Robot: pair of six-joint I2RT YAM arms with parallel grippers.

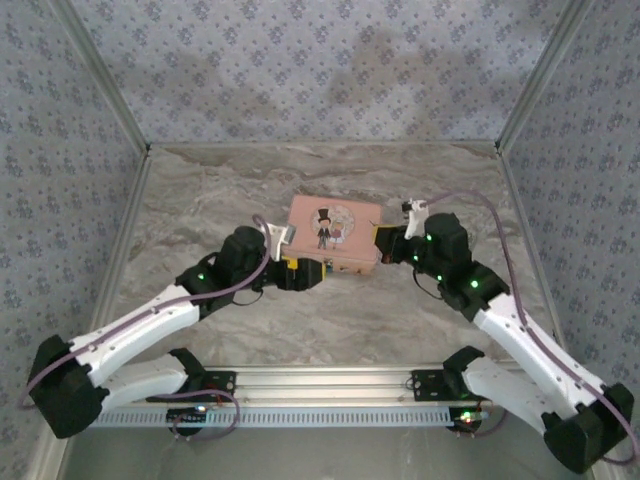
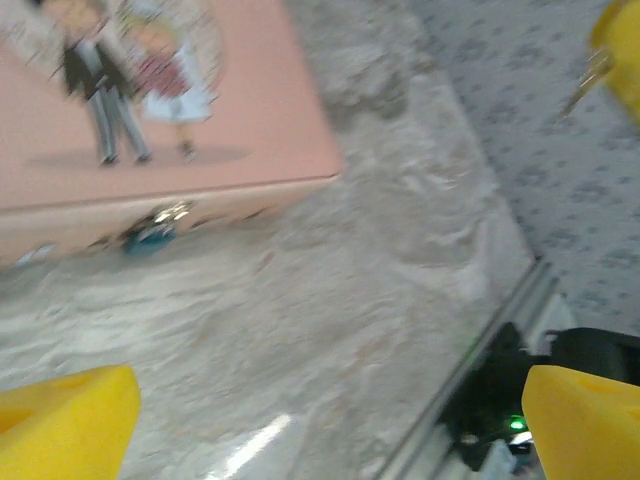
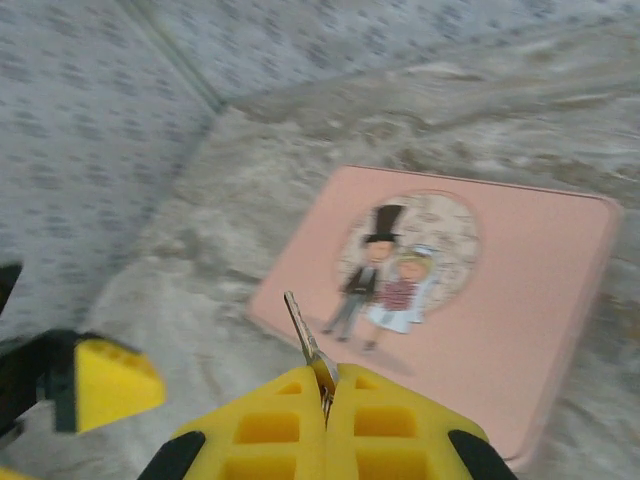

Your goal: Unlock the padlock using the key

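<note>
Two grippers flank the pink tin (image 1: pixel 333 232) on the tabletop (image 1: pixel 200 200) in the top view: the left gripper (image 1: pixel 310 272) sits at the tin's near-left edge, the right gripper (image 1: pixel 384 246) at its right edge.

From the left wrist, the left jaws stand wide apart with nothing between them. A small, blurred, blue padlock (image 2: pixel 158 222) sits against the tin's side wall, and the key (image 2: pixel 590 78) shows well off to the tin's right.

From the right wrist, the right jaws are pinched tight on the key, its blade sticking out toward the tin's nearest corner.
</note>
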